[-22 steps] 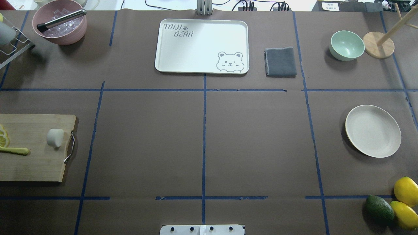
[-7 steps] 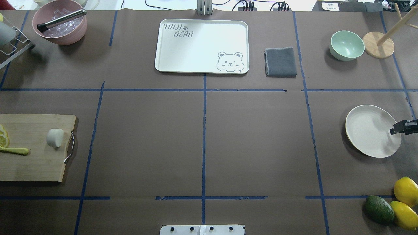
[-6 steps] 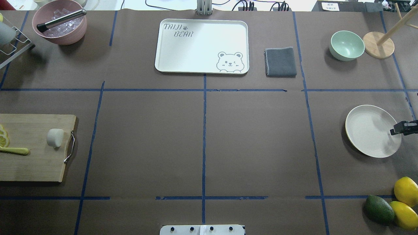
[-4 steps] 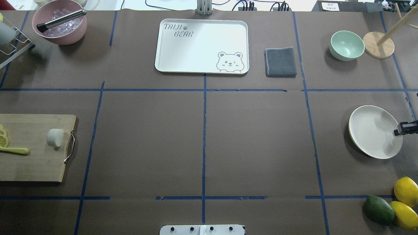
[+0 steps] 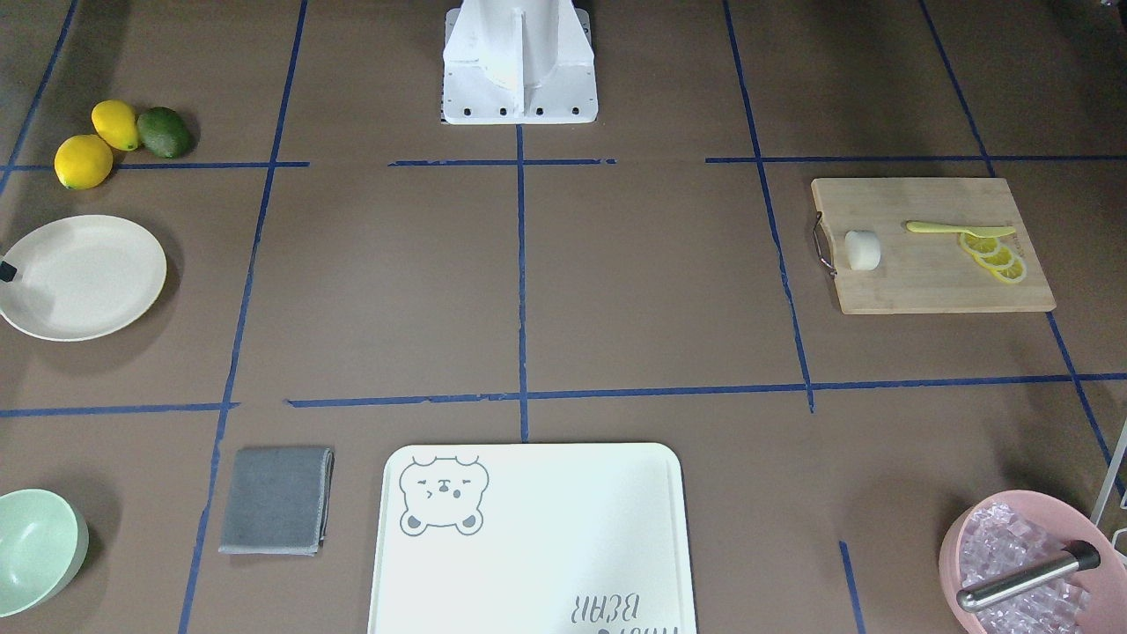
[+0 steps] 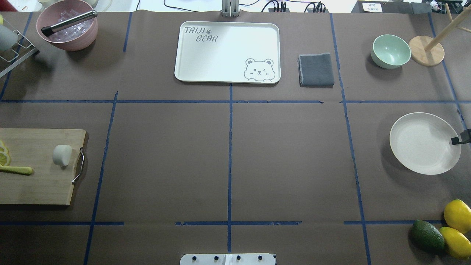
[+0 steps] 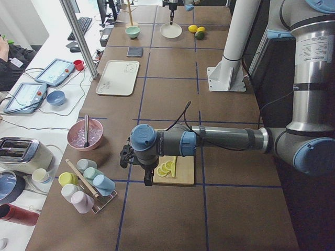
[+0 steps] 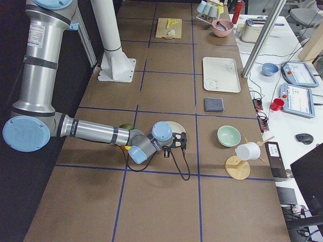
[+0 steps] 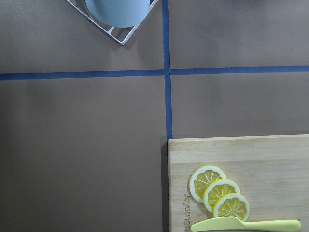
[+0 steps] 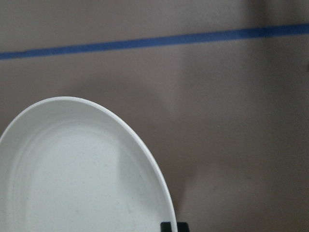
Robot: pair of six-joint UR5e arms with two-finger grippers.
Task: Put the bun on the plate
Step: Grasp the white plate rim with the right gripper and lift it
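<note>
The bun is a small white roll lying near the handle end of a wooden cutting board, also seen in the front view as the bun. At the far right, the cream plate is held at its right rim by my right gripper, shut on it. The plate fills the lower left of the right wrist view, with a fingertip at its edge. It casts an offset shadow and looks raised off the table. My left gripper hovers beside the board's lemon end; it is open.
A bear-printed tray, grey cloth, mint bowl and wooden stand line the far side. A pink ice bowl stands far left. Lemons and an avocado lie near the plate. Lemon slices and a yellow knife share the board.
My right gripper came in from the right edge onto the plate's right rim. The plate has since shifted right and away and lifted. The bun has not moved.
</note>
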